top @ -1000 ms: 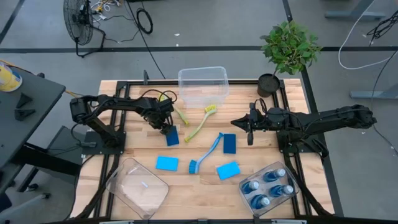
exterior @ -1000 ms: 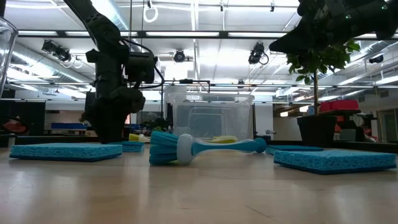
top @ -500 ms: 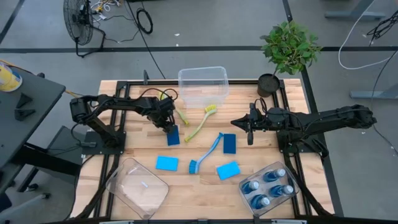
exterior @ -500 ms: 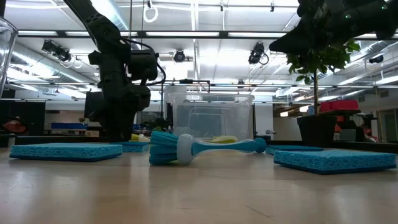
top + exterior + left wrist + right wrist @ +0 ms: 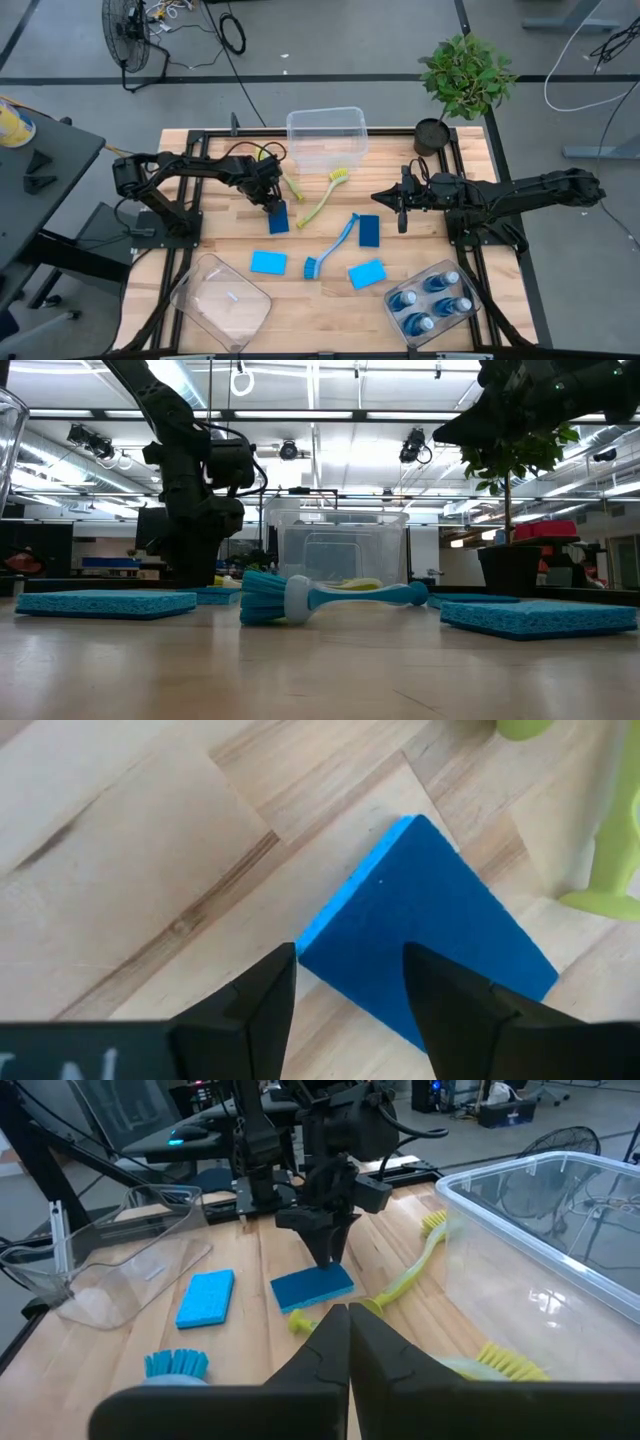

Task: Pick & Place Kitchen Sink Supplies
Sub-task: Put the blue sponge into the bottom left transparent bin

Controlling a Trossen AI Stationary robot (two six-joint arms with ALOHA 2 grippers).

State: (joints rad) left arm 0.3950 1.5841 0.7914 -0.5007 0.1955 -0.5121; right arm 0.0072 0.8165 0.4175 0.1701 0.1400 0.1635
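The left gripper [image 5: 272, 203] is down over the far left corner of the dark blue sponge [image 5: 278, 220], which lies flat on the worktop [image 5: 230, 235] just left of centre, at about 7 o'clock from the clear bin [image 5: 326, 138]. Its fingers [image 5: 245, 1010] stand partly open, one either side of the sponge's corner, with nothing held yet (the wrist view shows sponge and wood between them). To do this well, I judge it should sink until the tips meet the wood, straddle more of the sponge's edge than this corner, then close gently, since foam will squash and may slip. The right gripper [image 5: 402, 204] waits at 3 o'clock, fingers closed and empty.
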